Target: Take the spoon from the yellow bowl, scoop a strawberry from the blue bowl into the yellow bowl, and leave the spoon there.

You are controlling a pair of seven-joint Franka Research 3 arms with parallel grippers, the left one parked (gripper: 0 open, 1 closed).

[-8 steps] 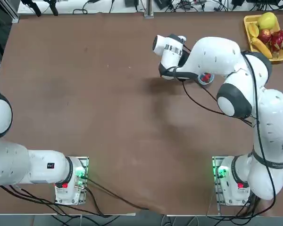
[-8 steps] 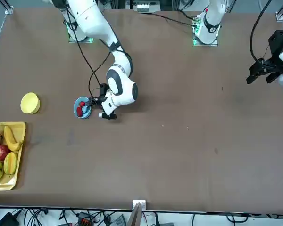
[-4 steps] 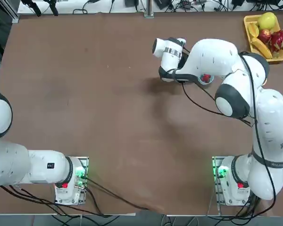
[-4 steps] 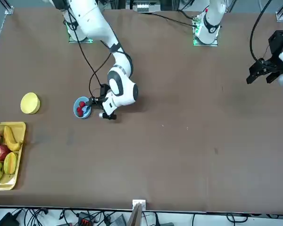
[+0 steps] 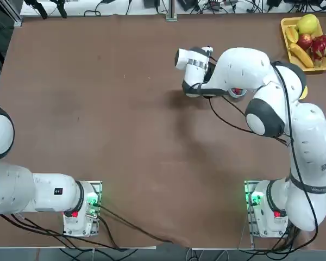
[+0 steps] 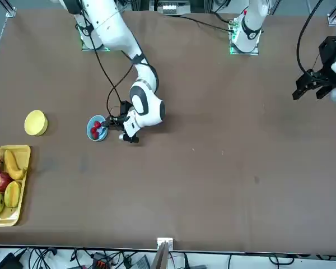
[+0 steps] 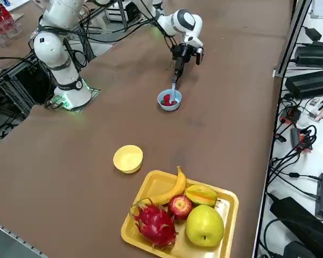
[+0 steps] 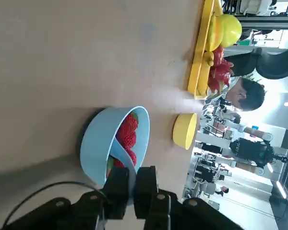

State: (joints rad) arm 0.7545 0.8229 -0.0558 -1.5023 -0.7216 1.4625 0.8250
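**Spoon dipping into the blue bowl**

I am leaning my right gripper over the table, fingers pinching the handle of the spoon tight. The spoon is slanting down from my fingertips and its tip is sitting inside the blue bowl, in among the red strawberries. From my wrist I am looking along my own fingers straight at the bowl's rim, with the pale spoon reaching in over the near edge against the berries.

The yellow bowl is standing by itself, well apart from the blue one and further to my right, with nothing showing inside it. Beyond it, at the table's far right corner, the yellow fruit tray is holding a banana, an apple and other fruit. Across the table, the front view is showing the blue bowl just beside my wrist and the yellow bowl off towards the tray.
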